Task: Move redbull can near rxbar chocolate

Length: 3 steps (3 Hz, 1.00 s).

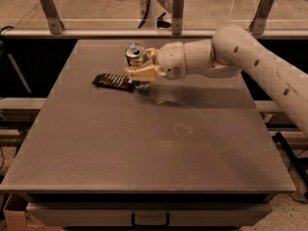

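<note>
Now, working back from the near edge of the worktop (144, 177): the rxbar chocolate (114, 82) is lying flat, left of centre. Just beside its right end the redbull can (135, 57) is standing upright in the jaws, which are opening around its body (base is sitting at or just above the surface; cannot tell which). The arm (250, 57) is reaching in from the right. Judgement: placement is looking nearly done, with the rest of the release and withdrawal remaining.

redbull can (135, 53): shiny metal | claw (138, 64) around it: smooth cream plastic | table (144, 158): matt grey
</note>
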Tool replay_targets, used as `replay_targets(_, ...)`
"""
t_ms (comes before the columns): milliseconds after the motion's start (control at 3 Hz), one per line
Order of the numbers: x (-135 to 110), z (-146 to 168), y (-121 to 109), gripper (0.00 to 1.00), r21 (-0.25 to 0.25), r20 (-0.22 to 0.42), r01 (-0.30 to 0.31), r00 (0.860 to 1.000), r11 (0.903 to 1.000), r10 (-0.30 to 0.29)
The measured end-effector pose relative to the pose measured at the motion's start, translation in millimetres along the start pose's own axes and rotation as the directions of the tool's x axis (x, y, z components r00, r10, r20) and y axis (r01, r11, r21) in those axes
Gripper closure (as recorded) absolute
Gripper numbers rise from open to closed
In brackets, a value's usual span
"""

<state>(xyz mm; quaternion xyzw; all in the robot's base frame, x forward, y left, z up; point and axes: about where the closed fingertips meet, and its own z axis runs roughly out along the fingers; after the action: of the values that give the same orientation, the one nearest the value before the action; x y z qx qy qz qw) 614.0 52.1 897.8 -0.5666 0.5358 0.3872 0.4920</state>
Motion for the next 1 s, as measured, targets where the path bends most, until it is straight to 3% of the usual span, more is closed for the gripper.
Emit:
replay_targets(333,12,3,-3,0.52,0.016,-0.016,-0.024,1.000,0.9996,0.025)
replay_targets(1000,22,-3,-5,0.05,0.048,-0.023,-0.043,0.999,0.9979,0.044)
